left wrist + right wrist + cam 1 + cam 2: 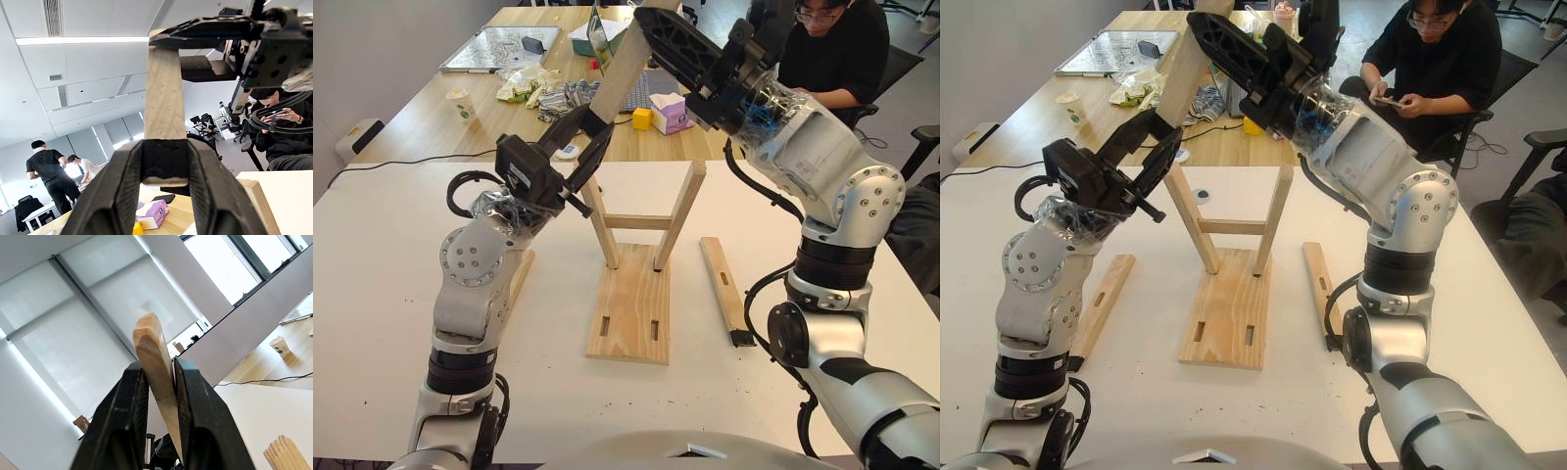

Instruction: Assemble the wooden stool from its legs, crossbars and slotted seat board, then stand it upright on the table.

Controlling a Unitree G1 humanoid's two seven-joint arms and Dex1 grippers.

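The slotted seat board [631,313] lies flat on the white table [382,284]. Two legs joined by a crossbar [636,222] stand in its far slots. A further crossbar is held slanting in the air above that frame. My right gripper [671,39] is shut on its upper end, with the fingers [129,411] pressed against its sides. My left gripper [582,147] is shut on its lower end; the wood [164,98] sits between both fingers [215,196]. One loose leg [722,284] lies right of the board, another [1102,304] lies under my left arm.
Behind the white table stands a wooden table with a tissue box [671,113], a yellow cube [642,118], a paper cup [461,105] and cloths. A seated person [832,49] is at the back right. A black cable [401,162] crosses the far left edge.
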